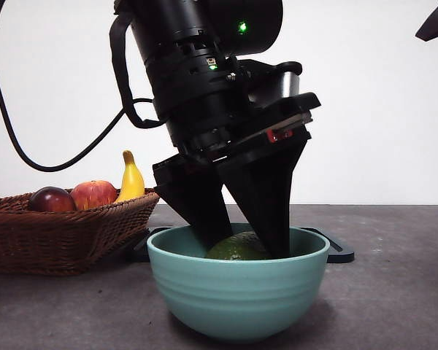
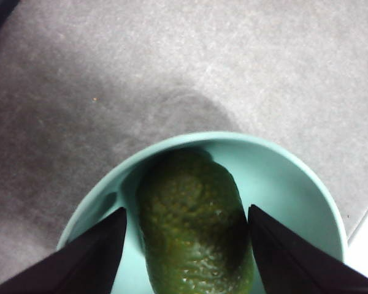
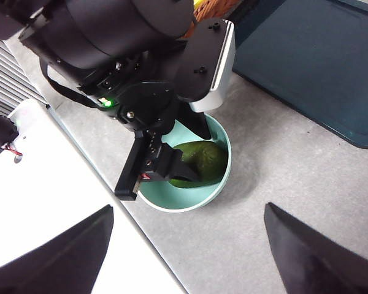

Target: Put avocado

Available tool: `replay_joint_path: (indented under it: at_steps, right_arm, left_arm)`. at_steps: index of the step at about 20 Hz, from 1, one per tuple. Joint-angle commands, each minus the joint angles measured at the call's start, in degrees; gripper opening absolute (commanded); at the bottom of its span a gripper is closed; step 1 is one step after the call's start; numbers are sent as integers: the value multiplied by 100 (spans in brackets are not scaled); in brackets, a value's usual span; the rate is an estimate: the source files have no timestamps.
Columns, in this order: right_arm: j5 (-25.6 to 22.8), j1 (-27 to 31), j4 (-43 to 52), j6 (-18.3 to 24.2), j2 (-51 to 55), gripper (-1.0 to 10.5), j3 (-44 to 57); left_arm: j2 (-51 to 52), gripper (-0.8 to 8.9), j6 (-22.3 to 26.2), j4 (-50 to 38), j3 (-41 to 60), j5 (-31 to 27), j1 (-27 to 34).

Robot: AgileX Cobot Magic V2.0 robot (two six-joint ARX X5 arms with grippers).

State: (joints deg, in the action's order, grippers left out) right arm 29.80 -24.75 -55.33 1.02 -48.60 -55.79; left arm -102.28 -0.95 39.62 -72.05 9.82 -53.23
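The dark-green avocado (image 1: 237, 248) lies in a teal bowl (image 1: 237, 295) at the front middle of the table. My left gripper (image 1: 247, 246) reaches down into the bowl with its jaws open, one on each side of the avocado. In the left wrist view the avocado (image 2: 193, 226) rests on the bowl's (image 2: 288, 177) floor, with a small gap to one jaw. The right wrist view shows the avocado (image 3: 199, 162), the bowl (image 3: 172, 201) and the left gripper (image 3: 184, 156) from above. My right gripper (image 3: 189, 209) is open and empty, high over the table.
A wicker basket (image 1: 58, 230) at the left holds a dark red fruit (image 1: 51, 198), a red-yellow apple (image 1: 93, 193) and a banana (image 1: 131, 179). A dark flat tray (image 1: 337, 250) lies behind the bowl; it also shows in the right wrist view (image 3: 319, 67). The right arm's black tip (image 1: 434, 22) shows at the top right.
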Motion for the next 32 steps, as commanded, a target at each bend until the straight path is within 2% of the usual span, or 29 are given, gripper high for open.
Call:
replay_joint_path:
  at_steps: [1, 8, 16, 20, 23, 26, 30, 32]
  right_arm:
    - [-4, -28, 42, -61, -37, 393, -122]
    - [-9, -28, 42, -63, -39, 393, -122]
    - [-129, -31, 186, -170, -380, 393, -122]
    - [-133, -31, 350, -168, -807, 393, -122]
    - [-136, -37, 568, -168, -1185, 393, -122]
    - [-146, -107, 809, -166, -1620, 393, -122]
    - [-219, -382, 1071, -160, -2317, 392, -122]
    - [-442, -573, 1270, -140, -2656, 391, -122]
  left_arm:
    - [-24, 320, -17, 55, -105, 7, -79]
    - [1169, 320, -129, 109, -321, 7, 328]
    - [3106, 317, -367, 321, -308, 15, 1733]
    - [3786, 312, -356, 450, 201, 173, 2260]
    - [4286, 312, -358, 481, 949, 647, 2457]
    - [4603, 312, -153, 850, 1462, 1307, 2461]
    - [4682, 311, 286, 1478, 1685, 1851, 2452]
    - [4682, 311, 365, 1569, 1685, 2133, 2424]
